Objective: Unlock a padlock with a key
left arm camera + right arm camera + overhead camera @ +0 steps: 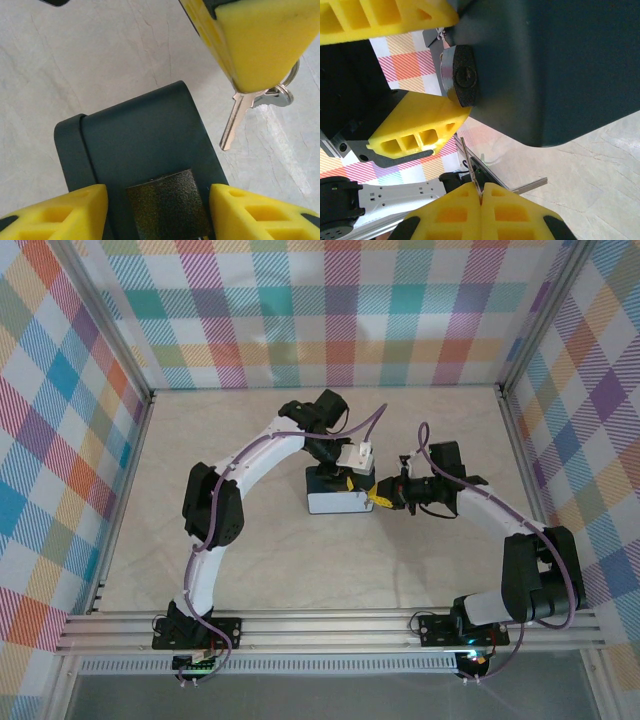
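The pale marbled table (250,560) carries a dark-blue rectangular box with a white side (335,502) at its middle, where the two arms meet. The left gripper (350,480) comes down over the right end of this box from the far side. Its yellow fingers (415,130) stand apart on either side of the small dark padlock with a metal edge (462,77) but do not yet clasp it. The padlock sits tight against the edge of the box, and its keyhole face is turned toward the right wrist camera. The right gripper (481,192) is just beside the box on the right. Its yellow pads are pressed together on the head of a thin silver key on a ring (235,122). The blade sticks out free over the table, near the padlock but apart from it.
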Tool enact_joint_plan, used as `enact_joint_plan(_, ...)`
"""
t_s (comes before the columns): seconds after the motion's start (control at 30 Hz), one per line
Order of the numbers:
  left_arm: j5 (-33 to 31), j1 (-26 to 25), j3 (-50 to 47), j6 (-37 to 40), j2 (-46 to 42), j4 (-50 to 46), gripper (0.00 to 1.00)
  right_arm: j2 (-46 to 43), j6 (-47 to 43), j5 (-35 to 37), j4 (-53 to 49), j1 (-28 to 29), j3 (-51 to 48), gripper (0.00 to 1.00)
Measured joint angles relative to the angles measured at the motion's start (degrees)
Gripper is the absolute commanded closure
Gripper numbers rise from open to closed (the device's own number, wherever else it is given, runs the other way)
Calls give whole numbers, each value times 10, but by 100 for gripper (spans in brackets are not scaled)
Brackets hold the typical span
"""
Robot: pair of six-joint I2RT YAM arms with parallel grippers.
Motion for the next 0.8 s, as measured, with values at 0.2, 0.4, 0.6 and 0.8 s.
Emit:
enact_joint_plan(0.2, 0, 0, 0, 0, 0, -11, 61, 0, -3, 0, 0, 0, 0, 99)
enact_joint_plan(0.4, 6, -2, 0, 5, 0, -14, 71, 0, -3, 0, 0, 0, 0, 99)
enact_joint_plan(0.6, 16, -1, -13, 17, -8, -8, 75, 0, -3, 0, -1, 0, 0, 99)
enact_joint_plan(0.8, 26, 2, -30, 30, -20, -11, 77, 5, -12, 0, -23, -2, 16, 99)
